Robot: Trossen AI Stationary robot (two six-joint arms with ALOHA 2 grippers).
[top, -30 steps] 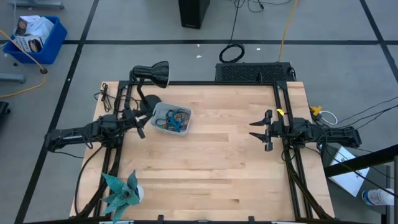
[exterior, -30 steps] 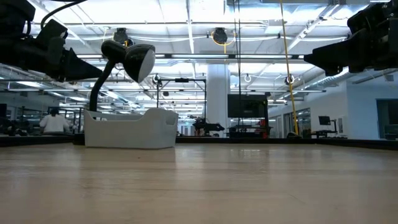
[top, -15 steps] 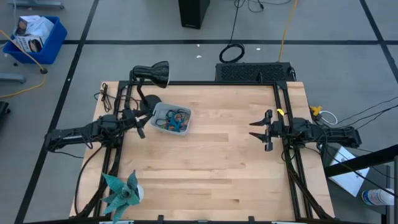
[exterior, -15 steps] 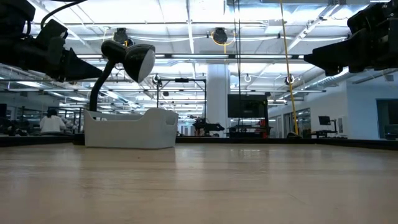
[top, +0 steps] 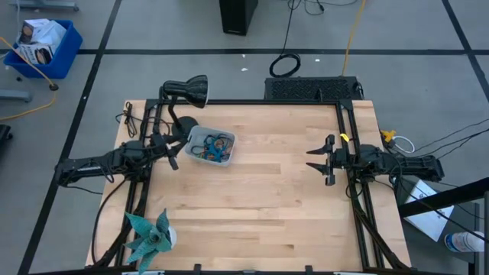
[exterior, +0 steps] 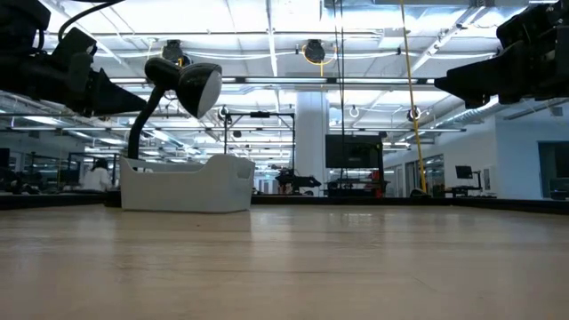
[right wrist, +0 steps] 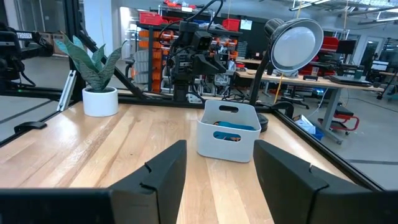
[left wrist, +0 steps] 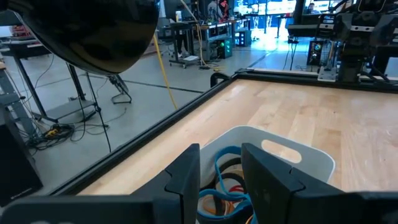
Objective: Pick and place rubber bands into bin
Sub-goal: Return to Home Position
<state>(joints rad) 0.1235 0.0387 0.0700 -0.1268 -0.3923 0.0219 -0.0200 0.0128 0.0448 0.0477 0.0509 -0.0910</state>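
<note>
The bin (top: 211, 147), a small pale tray, stands on the table's far left part and holds several rubber bands (top: 215, 148), blue, orange and dark; they also show in the left wrist view (left wrist: 225, 180). My left gripper (top: 175, 150) hovers just left of the bin, open and empty. My right gripper (top: 318, 159) hovers at the table's right side, open and empty, facing the bin (right wrist: 228, 130).
A black desk lamp (top: 186, 95) stands at the far left corner behind the bin. A potted plant (top: 150, 235) stands at the near left corner. Black frame rails run along the table's left, right and far edges. A wide bare wooden area (top: 260, 198) lies between the arms.
</note>
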